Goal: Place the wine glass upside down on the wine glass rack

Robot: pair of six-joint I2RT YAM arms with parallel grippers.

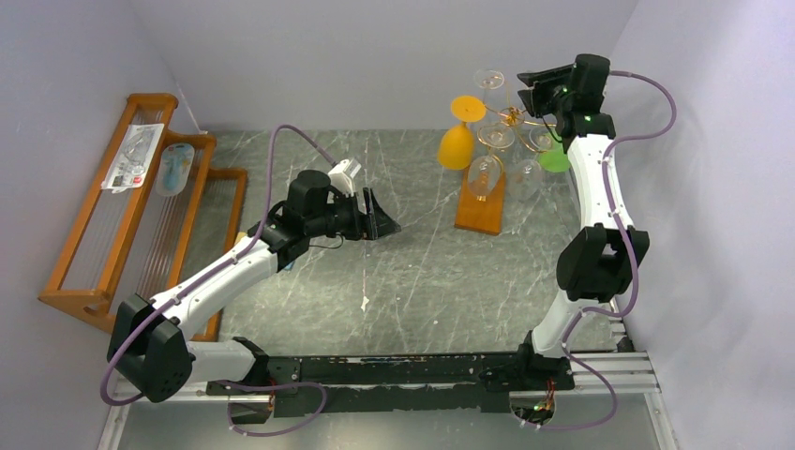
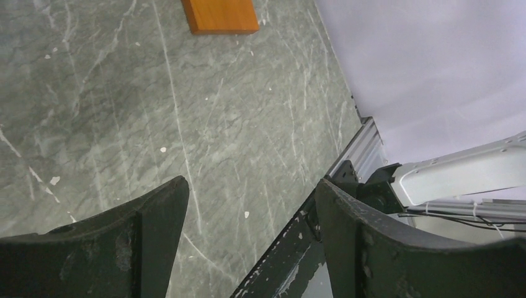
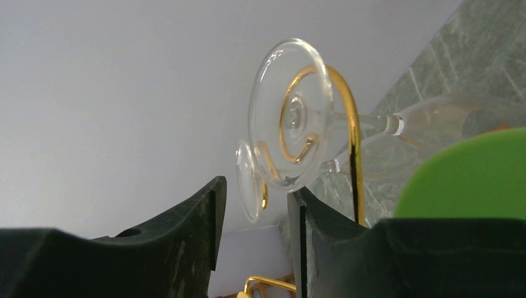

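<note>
Right claw (image 3: 257,189) hangs high at the far right of the grey-green marbled desk (image 1: 394,272), level with the top of the thin gold wire wine glass rack (image 1: 480,216), which stands on a small orange-brown wooden base. Its two black fingers stand apart, released, with nothing clamped between them.

Just past the fingertips, the clear stemmed wine glass (image 3: 291,121) hangs on the rack. Its round foot sits in a curled gold scroll arm, the stem passes through the curl, and the bowl points down toward the desk, so it is upside down. Whether the foot's rim touches the nearer finger cannot be told.

A second clear glass foot (image 3: 248,180) sits on another curl behind it. A bright green rounded piece (image 3: 471,174) fills the corner of the right wrist view. From above, more clear glasses hang around the rack, and an orange wine glass (image 1: 457,141) hangs on its left side.

The left claw (image 2: 253,183) is over the middle of the desk, left of the rack and well apart from it. Its jaws are spread wide and empty.

A large slatted wooden rack (image 1: 122,216) stands along the left wall, with two flat packets (image 1: 136,155) on its far end.
</note>
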